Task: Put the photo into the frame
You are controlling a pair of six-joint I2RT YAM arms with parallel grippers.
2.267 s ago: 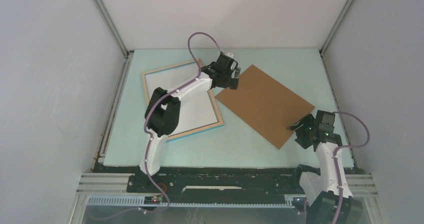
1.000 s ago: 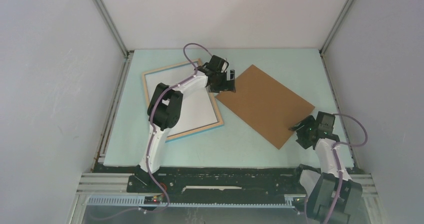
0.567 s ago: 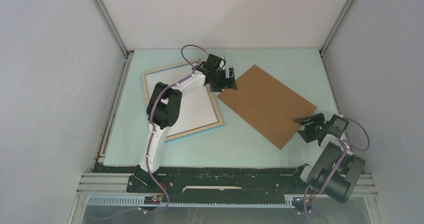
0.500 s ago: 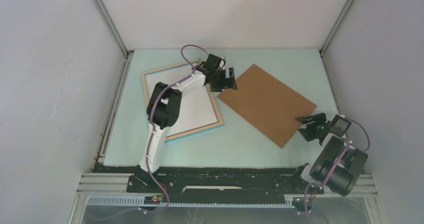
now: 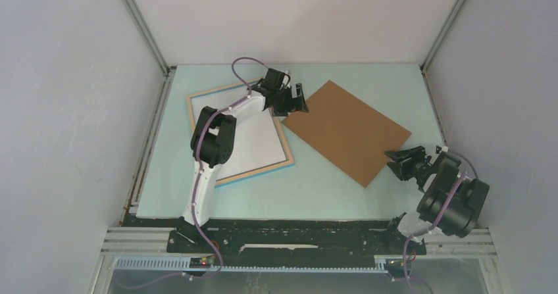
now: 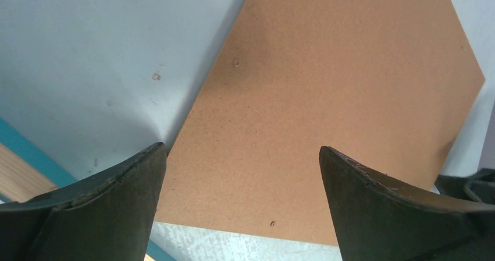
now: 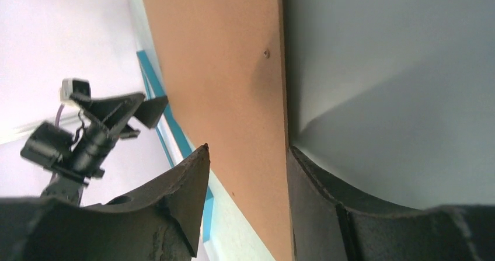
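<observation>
The frame [image 5: 263, 170], light wood with a teal edge, lies flat at the left. A white sheet [image 5: 260, 139] fills its opening, apparently the photo's plain back; no picture shows. The brown backing board [image 5: 345, 129] lies askew to its right. My left gripper [image 5: 299, 100] stands wide open at the board's left corner, nothing between its fingers; the board [image 6: 327, 97] spreads beyond them [image 6: 242, 149]. My right gripper [image 5: 393, 159] is at the board's near right edge. Its jaws [image 7: 248, 148] are apart, one on each side of that edge [image 7: 222, 56].
A pale mint table top [image 5: 316, 195] sits inside grey walls with metal corner posts [image 5: 444, 27]. The frame's teal edge shows at the lower left of the left wrist view [image 6: 26, 153] and as a strip in the right wrist view [image 7: 153, 80].
The right wrist has rolled over and its jaws have narrowed around the board's edge. The board has shifted a little toward the back left. The left gripper came down, still wide open.
</observation>
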